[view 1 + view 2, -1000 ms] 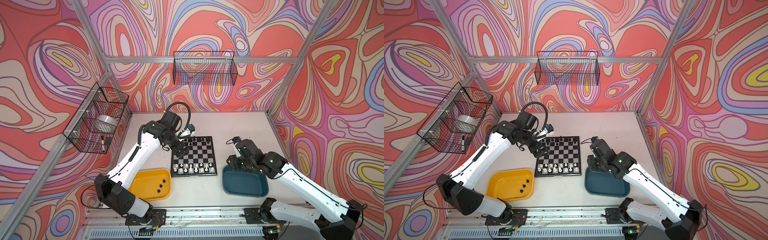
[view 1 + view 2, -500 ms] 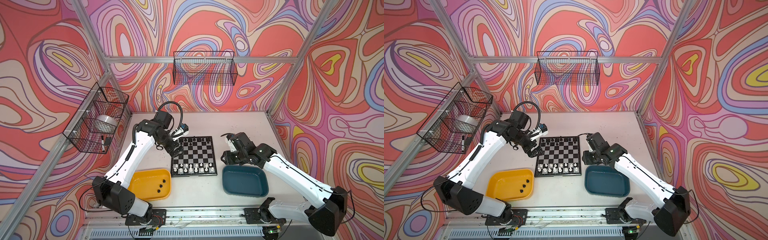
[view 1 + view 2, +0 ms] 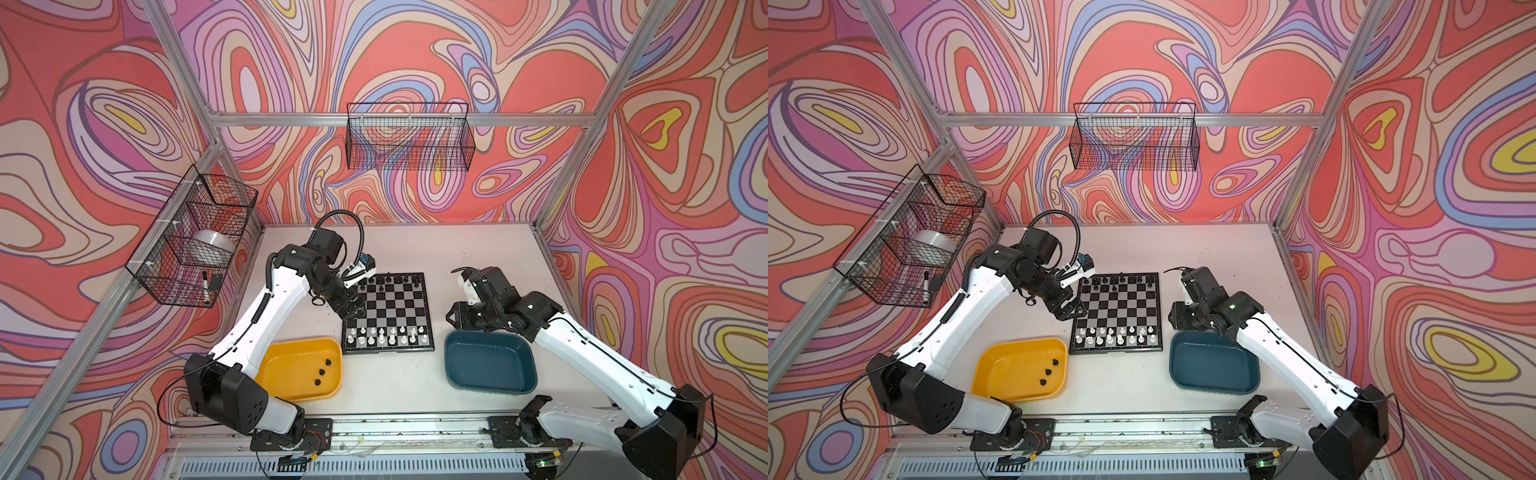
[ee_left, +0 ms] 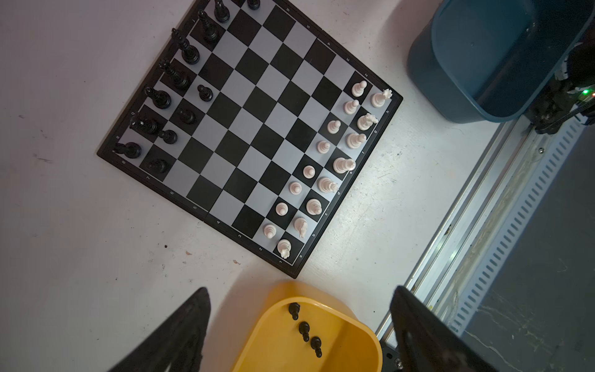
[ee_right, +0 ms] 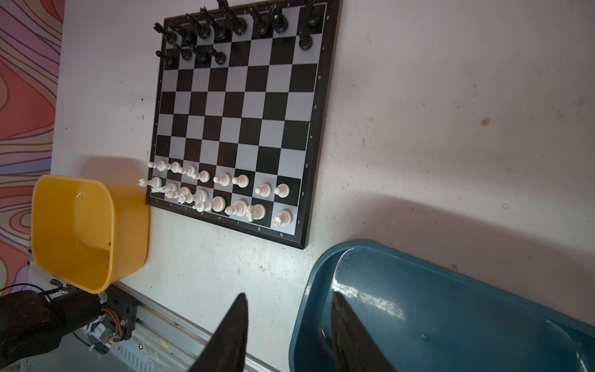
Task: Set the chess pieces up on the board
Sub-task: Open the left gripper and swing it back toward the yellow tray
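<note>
Board: flat on the table between my two arms.
White pieces: both rows on the board's near side look filled.
Black pieces: the far back row looks full. The pawn row has four pawns from the board's left end and one at its right end, with three squares between them bare.
Three black pawns: loose in the yellow tray, just off the board's near left corner.
Step in hand: as I judge it, fetching the next black pawn.
Left gripper: jaws wide, nothing between them, above the board's left edge and looking toward the yellow tray.
Right gripper: jaws a narrow gap apart, holding nothing, off the board's right edge above the rim of the teal tray.
Next move: lower my left gripper into the yellow tray, narrow the jaws onto one tiny pawn, and keep clear of the tray wall.
Hard to make out: in both top views black pawns on dark squares blur together. My left wrist view cuts off the right end of the black rows. I see nothing in the teal tray.
</note>
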`<act>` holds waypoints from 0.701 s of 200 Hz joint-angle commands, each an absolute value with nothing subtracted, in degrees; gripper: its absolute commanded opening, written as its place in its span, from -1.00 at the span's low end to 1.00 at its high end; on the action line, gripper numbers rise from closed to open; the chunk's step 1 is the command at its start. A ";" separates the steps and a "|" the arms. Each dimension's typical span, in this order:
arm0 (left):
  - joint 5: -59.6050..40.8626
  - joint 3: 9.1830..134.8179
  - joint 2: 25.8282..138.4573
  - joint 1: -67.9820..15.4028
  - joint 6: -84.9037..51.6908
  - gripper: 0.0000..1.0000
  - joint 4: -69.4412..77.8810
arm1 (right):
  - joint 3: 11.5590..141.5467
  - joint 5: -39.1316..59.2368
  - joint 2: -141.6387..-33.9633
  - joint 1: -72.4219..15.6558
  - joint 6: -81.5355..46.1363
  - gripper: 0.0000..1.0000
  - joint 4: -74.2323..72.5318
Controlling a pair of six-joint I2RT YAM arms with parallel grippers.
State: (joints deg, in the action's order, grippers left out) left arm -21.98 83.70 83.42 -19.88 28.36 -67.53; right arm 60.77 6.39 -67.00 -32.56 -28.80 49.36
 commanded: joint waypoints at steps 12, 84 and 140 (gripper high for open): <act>-21.62 79.65 79.56 -19.52 29.58 0.80 -68.15 | 61.90 9.59 -69.53 -30.45 -29.34 -0.16 47.80; -19.78 77.41 74.21 -18.24 38.42 0.76 -76.10 | 64.52 15.12 -70.65 -30.41 -29.16 -0.18 44.10; -14.57 66.84 66.58 -15.88 34.96 0.70 -73.51 | 61.01 14.12 -66.19 -30.41 -30.11 -0.23 48.69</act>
State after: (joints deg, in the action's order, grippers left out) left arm -18.20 70.43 69.43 -17.85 35.77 -72.20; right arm 62.11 15.49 -69.14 -30.55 -29.82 45.34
